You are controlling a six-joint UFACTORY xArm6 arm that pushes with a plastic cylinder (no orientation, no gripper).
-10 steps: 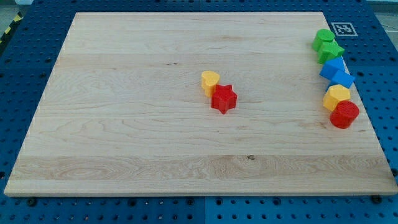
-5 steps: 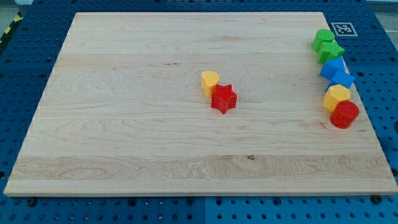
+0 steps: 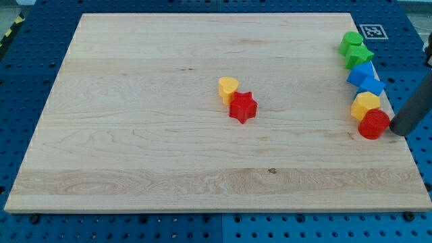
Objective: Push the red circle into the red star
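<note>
The red circle [image 3: 373, 125] lies near the board's right edge, at the lower end of a column of blocks. The red star [image 3: 243, 107] sits near the middle of the board, touching a yellow heart-shaped block [image 3: 228, 88] at its upper left. My tip [image 3: 397, 131] has come in from the view's right edge and stands just right of the red circle, very close to it or touching it. The dark rod slants up to the right and out of view.
Above the red circle along the right edge: a yellow block [image 3: 366, 104] touching it, two blue blocks [image 3: 365, 78], a green star [image 3: 360, 55] and a green circle [image 3: 350, 42]. The wooden board [image 3: 135, 135] lies on a blue pegboard; a marker tag [image 3: 372, 31] is at top right.
The rod was not in view in the earlier frames; it has now entered from the right and its tip stands beside the red circle. No block has visibly moved.
</note>
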